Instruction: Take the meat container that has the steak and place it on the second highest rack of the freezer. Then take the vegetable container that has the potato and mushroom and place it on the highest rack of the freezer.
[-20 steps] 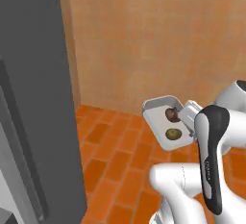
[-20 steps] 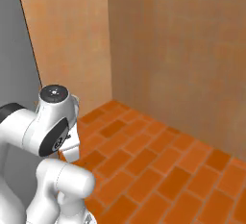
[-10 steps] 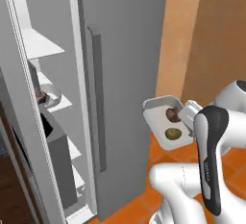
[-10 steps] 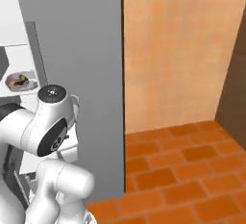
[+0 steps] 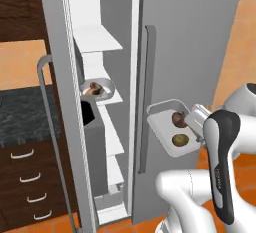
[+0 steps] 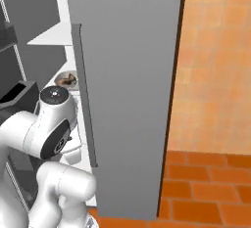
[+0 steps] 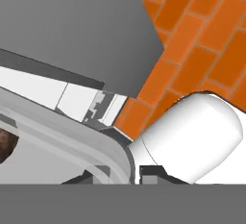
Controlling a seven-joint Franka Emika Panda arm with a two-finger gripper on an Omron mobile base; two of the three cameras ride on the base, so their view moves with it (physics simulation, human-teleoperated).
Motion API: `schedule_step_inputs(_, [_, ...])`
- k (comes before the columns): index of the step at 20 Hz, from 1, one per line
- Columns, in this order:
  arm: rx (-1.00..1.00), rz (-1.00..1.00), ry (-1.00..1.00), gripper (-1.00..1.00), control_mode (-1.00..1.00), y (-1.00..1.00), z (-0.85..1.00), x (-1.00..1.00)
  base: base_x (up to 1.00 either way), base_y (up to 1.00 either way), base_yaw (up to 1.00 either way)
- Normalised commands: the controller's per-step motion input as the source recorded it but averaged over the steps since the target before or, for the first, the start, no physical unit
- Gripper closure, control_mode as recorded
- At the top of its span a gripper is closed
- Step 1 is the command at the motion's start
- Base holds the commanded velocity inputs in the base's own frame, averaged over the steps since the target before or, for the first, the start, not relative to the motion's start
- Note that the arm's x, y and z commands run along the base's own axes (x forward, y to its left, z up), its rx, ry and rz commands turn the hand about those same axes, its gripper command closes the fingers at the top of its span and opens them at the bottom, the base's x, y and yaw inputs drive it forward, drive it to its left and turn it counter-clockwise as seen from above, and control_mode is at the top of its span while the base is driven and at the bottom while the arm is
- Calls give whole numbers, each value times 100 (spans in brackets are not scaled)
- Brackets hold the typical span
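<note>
My gripper (image 5: 193, 123) is shut on the right rim of the white vegetable container (image 5: 162, 125), held level in front of the freezer (image 5: 200, 32). In it lie the dark-brown mushroom (image 5: 177, 118) and the yellowish potato (image 5: 180, 139). In the hand view, the container's rim (image 7: 67, 139) sits between the tips of my gripper (image 7: 122, 174), and the mushroom (image 7: 5, 146) shows at the left edge. The meat container (image 5: 102, 93) with the steak (image 5: 91, 89) rests on the second highest rack (image 5: 116, 100), under the highest rack (image 5: 100, 39). The right base view shows the meat container (image 6: 66, 79) too.
The freezer's left door (image 5: 60, 102) stands open, with a long handle (image 5: 45, 127) and a grey door bin (image 5: 95, 137). Its right door, with a vertical handle (image 5: 145, 92), is closed, directly behind the held container. Dark wood drawers (image 5: 25, 177) stand at left. Orange brick floor (image 6: 206, 193) lies at right.
The whole picture has swung from the orange wall and brick floor to the open freezer, so the base has moved. The vegetable container has stayed in my shut gripper.
</note>
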Motion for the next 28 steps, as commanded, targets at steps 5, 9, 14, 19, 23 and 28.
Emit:
schedule_step_inputs(5, [0, 0, 0, 100, 100, 0, 0, 0, 64, 37, 25])
schedule_step_inputs(9, [0, 0, 0, 100, 100, 0, 0, 0, 26, 33, 40])
schedule_step_inputs(14, [0, 0, 0, 100, 100, 0, 0, 0, 37, 4, 44])
schedule_step_inputs(19, [0, 0, 0, 100, -100, 0, 2, 0, 9, 0, 1])
schedule_step_inputs(23, [1, 2, -15, 100, -100, -2, 78, 52, 0, 0, 0])
schedule_step_inputs(28, [4, 1, 0, 100, -100, 13, 100, 98, 0, 0, 0])
